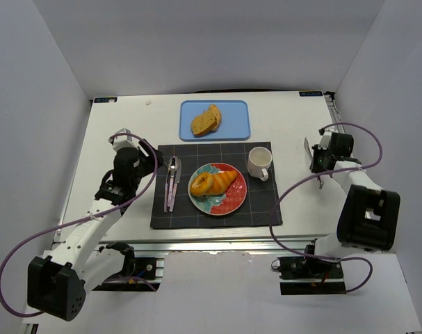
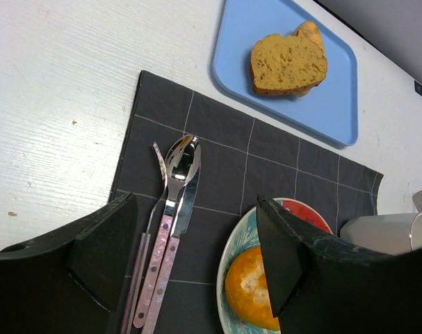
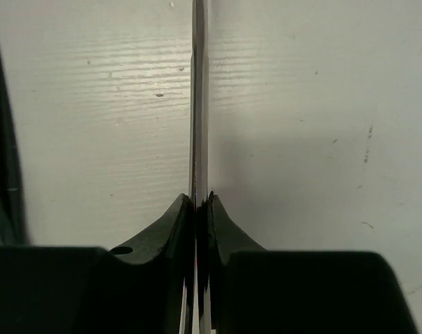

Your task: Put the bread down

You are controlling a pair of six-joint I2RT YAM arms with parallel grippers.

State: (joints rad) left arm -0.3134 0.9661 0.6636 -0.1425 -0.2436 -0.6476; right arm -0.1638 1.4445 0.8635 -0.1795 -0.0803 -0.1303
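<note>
- The bread [image 1: 206,121] is lying as two slices on the blue tray [image 1: 235,132] at the far side of the table [image 1: 127,118], just beyond the dark mat [image 1: 259,209]; nothing is touching it.
- I am judging this to be the putting down of the utensil, with the bread already placed; neither gripper is reaching the slices now.
- My left gripper [image 2: 197,202] is hovering with its jaws spread wide above the cutlery [image 2: 170,209] on the mat's left part; the tray is lying ahead of it.
- My right gripper [image 3: 199,198] is pinching a metal utensil [image 3: 199,104], seen edge-on, well apart at the table's right side; I cannot tell what kind.
- The next move, I am thinking, is calling for opening my right gripper to let the utensil go at the table's right side; the plate [image 1: 238,202] beside the cup [image 1: 259,163] is already holding pastries, so space there is looking tight.
- The table is showing white, faintly grained wood; pale walls [image 1: 51,69] are closing it in on three sides.
</note>
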